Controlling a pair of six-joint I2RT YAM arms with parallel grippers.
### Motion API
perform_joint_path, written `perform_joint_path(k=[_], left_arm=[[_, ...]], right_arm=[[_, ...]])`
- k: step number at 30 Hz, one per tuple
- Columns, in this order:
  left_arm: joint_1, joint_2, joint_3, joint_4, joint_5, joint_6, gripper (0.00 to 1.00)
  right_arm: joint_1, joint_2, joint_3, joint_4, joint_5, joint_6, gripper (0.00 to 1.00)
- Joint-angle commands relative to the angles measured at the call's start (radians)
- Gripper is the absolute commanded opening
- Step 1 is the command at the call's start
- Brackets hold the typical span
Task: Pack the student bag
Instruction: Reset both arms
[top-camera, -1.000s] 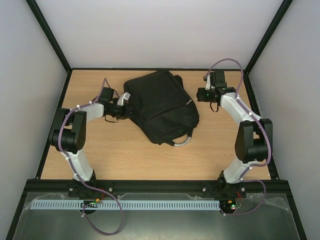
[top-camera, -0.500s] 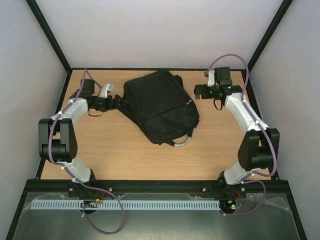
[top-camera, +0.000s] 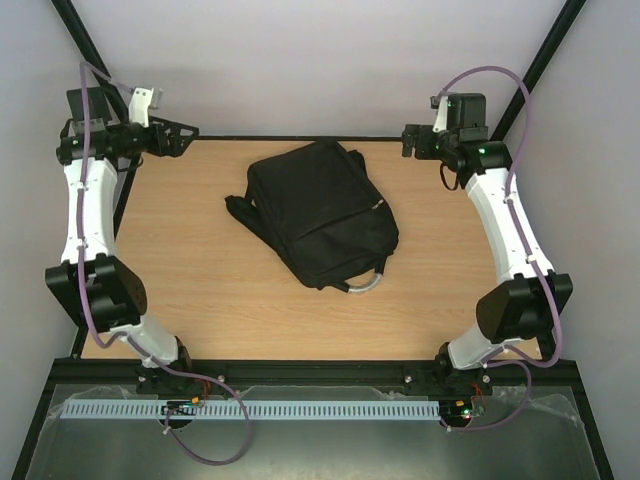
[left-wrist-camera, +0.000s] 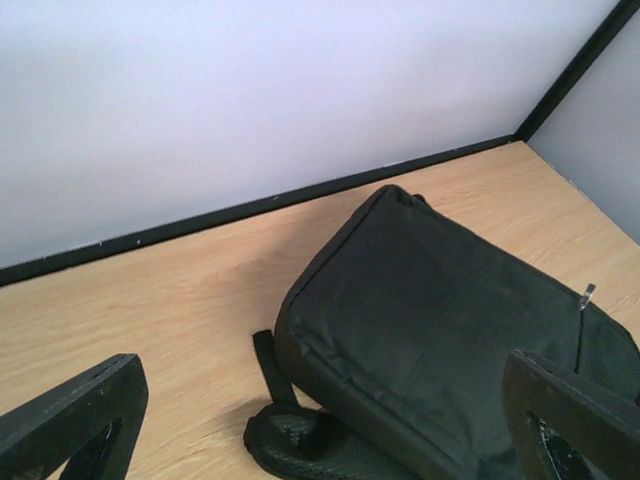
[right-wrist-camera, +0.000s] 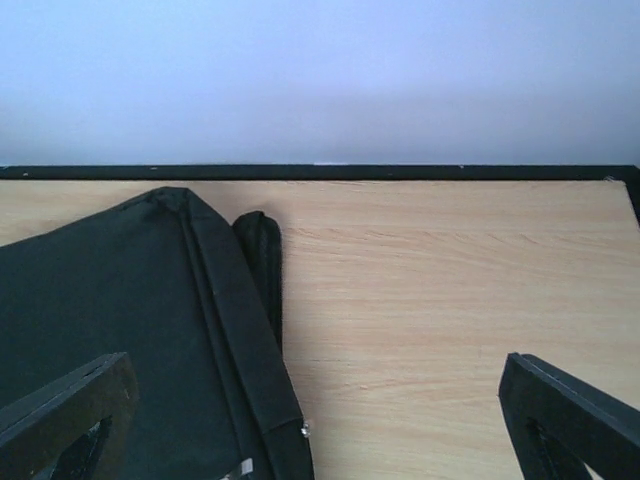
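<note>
The student bag (top-camera: 318, 214) is a large black backpack lying flat in the middle of the wooden table, its grey looped handle (top-camera: 368, 283) toward the near side. A black shoulder strap (left-wrist-camera: 300, 440) pokes out at its left edge. My left gripper (top-camera: 186, 134) hangs high over the back left corner, open and holding nothing; in the left wrist view the bag (left-wrist-camera: 440, 330) lies below, between the wide-apart fingers (left-wrist-camera: 75, 420). My right gripper (top-camera: 408, 140) is raised over the back right corner, open and holding nothing, with the bag's edge (right-wrist-camera: 100, 290) under its left finger (right-wrist-camera: 70, 415).
White walls close in the table on three sides, with a black rail (top-camera: 300, 138) along the back edge and black frame posts (top-camera: 95, 70) in the corners. Bare wood (right-wrist-camera: 440, 300) lies to the right of the bag.
Both grippers have opened and drawn away from the bag. The left arm let go of the bag's left side and swung up to the back left corner; the right arm rose toward the back right.
</note>
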Motion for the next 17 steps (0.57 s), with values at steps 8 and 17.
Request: perform_joint_path(k=[8,17], left_arm=[[-0.036,-0.271,-0.493,0.251,-0.079,-0.222,0.99],[-0.04,-0.298,-0.55,0.192,-0.125,-0.146,0.99]], right_arm=[[-0.005,-0.197,-0.328,0.042,0.167,0.163,0.99],[-0.004,-0.187,-0.335,0.052,0.168,0.147,0.99]])
